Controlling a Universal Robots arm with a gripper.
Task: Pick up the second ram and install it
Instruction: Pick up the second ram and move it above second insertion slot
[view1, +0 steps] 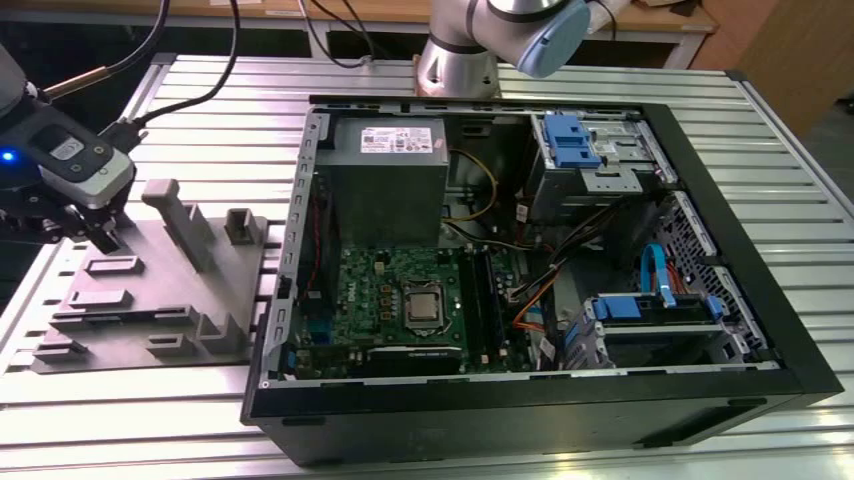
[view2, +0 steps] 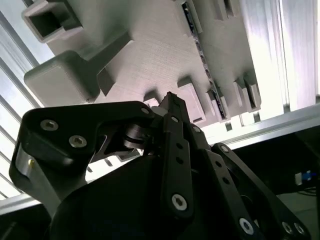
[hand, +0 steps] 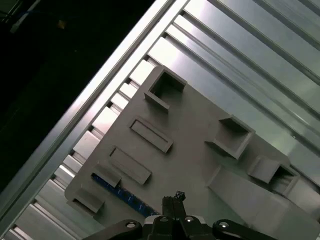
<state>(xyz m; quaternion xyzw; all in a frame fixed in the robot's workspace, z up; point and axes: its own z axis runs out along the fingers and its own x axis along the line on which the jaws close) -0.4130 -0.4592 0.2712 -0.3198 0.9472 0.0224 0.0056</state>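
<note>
The second ram (hand: 121, 193) is a thin dark stick with blue along it, standing on edge in a slot of the grey plastic tray (hand: 200, 150). In the second wrist view the ram (view2: 202, 54) runs as a narrow dark strip between the tray's ribs. My gripper (view1: 96, 236) hangs over the tray's far left part in the exterior view, above the tray and apart from the ram. Its fingertips (view2: 168, 99) are pressed together with nothing between them, and in the first wrist view the gripper (hand: 175, 198) sits just beside the ram's slot.
An open computer case (view1: 534, 260) lies at the exterior view's right of the tray, with the green circuit board (view1: 394, 300) inside, plus a power supply (view1: 387, 165) and cables. Tall grey posts (view1: 180, 215) rise from the tray. Everything rests on a slatted metal table (view1: 227, 120).
</note>
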